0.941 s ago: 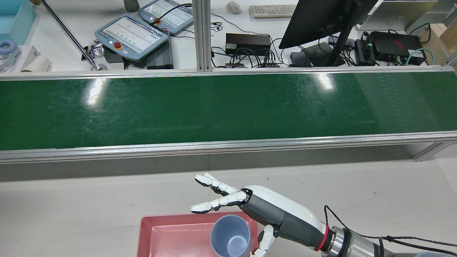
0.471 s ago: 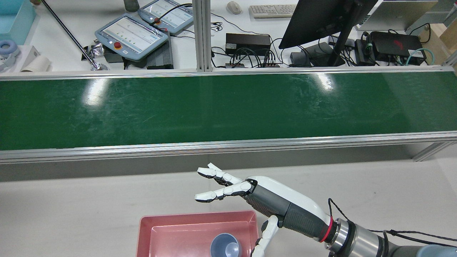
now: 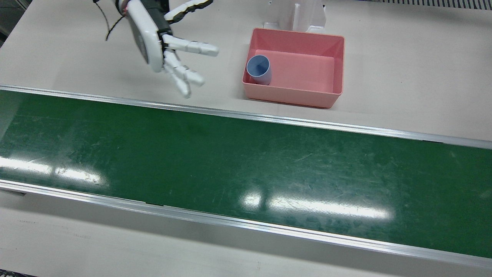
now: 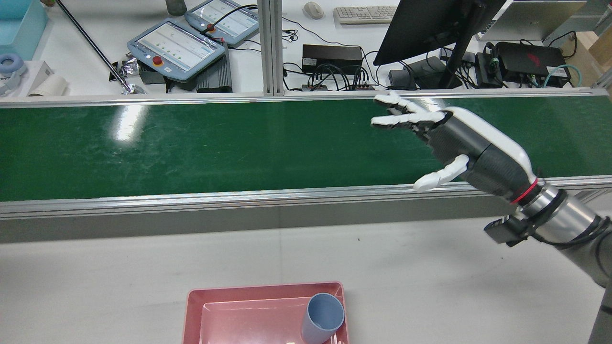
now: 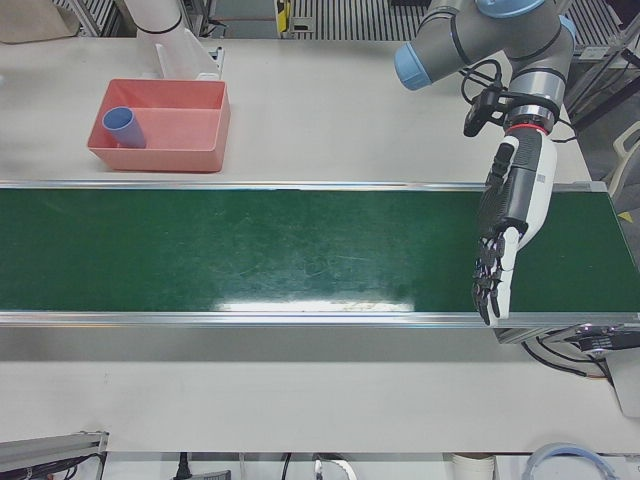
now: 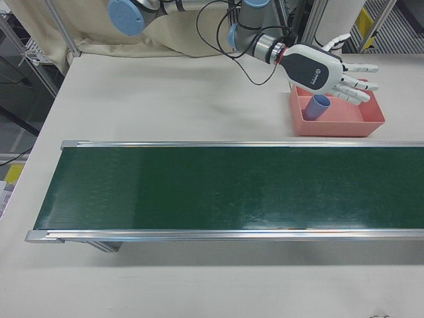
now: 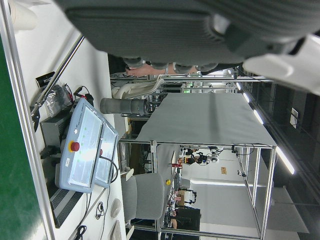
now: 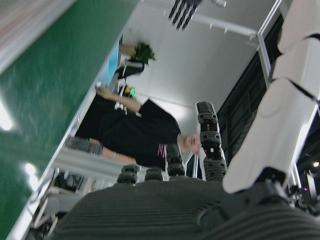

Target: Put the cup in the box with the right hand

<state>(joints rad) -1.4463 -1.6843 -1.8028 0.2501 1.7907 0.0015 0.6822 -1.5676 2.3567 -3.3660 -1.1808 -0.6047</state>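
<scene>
Blue, one cup [image 3: 259, 69] leans in the single pink box [image 3: 338, 65]; beside the box, the right robot hand [image 3: 169, 42] hangs splayed, empty.

Your cup [image 3: 259, 69] looks like smooth matt blue-grey plastic. The box [image 3: 338, 65] holding it is pink plastic with a slight sheen on its walls. At 6 o'clock from the box, the conveyor belt [image 3: 230, 161] is a glossy green surface, finely scratched, throwing back bright lamp glare, and edged by brushed metal rails [image 3: 269, 119]. Your table [image 3: 415, 57] is a matt pale top. The right hand [image 3: 169, 42] has a glossy white shell; in the rear view its palm is dark ribbed rubber-like material.
</scene>
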